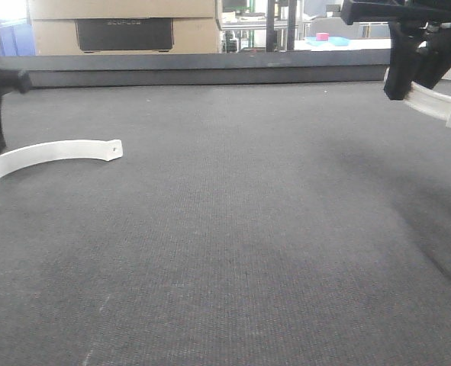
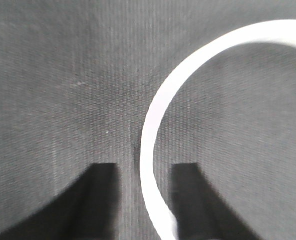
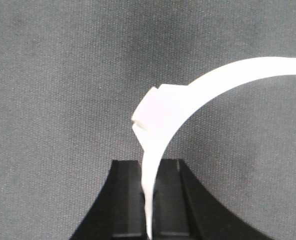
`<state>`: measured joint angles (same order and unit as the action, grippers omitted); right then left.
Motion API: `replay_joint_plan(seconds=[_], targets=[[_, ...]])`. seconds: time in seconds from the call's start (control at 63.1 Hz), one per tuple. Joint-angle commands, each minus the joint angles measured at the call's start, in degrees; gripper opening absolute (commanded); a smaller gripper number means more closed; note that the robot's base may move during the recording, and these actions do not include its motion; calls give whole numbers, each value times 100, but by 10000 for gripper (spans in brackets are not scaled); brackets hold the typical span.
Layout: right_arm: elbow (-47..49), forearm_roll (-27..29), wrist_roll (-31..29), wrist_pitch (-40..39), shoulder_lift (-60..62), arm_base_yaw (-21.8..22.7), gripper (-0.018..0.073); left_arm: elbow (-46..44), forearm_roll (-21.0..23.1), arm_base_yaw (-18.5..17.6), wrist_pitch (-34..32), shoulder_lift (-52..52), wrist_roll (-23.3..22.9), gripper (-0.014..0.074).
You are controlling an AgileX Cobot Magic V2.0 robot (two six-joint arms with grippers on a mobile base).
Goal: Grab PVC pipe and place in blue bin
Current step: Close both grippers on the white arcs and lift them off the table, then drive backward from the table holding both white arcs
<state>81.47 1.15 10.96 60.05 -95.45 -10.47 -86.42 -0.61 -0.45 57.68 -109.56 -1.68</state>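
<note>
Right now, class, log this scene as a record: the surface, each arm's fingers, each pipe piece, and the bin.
surface: dark grey mat
left fingers: open, astride the lying pipe piece
lying pipe piece: white, curved, flat on the mat
right fingers: shut on the held pipe piece
held pipe piece: white, curved, lifted clear of the mat
blue bin: behind the table, at the top left of the front view

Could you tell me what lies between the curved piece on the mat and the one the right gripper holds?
Nothing: the front view shows only bare grey mat between the resting curved piece and the held piece.
</note>
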Motion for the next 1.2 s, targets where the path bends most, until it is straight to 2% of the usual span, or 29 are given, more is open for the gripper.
replay_joint_plan(seconds=[0.0, 0.127, 0.222, 0.333, 0.475, 0.634, 0.982, 1.14, 1.188], targets=[[1, -40, -52, -47, 74, -8, -167, -73, -7, 21, -3, -129, -49, 302], [2, -40, -52, -68, 74, -8, -167, -73, -7, 21, -3, -336, -49, 312], [2, -40, -52, -82, 74, -8, -167, -73, 61, 21, -3, -383, -49, 267], [2, -40, -52, -93, 74, -8, -167, -73, 61, 11, -3, -383, -49, 124], [2, -40, -52, -237, 74, -8, -167, -83, 61, 11, 74, -383, -49, -115], [269, -40, -52, -116, 93, -8, -167, -317, 61, 11, 285, -122, -49, -111], [579, -115, -210, -177, 808, -8, -167, -409, 277, 11, 381, 1437, -49, -111], [579, -172, -369, -330, 1298, -8, -167, -322, 788, -14, 396, 2334, 4, -111], [579, -209, -398, -395, 1455, -8, -167, -247, 803, -43, 248, 2637, 4, -111]])
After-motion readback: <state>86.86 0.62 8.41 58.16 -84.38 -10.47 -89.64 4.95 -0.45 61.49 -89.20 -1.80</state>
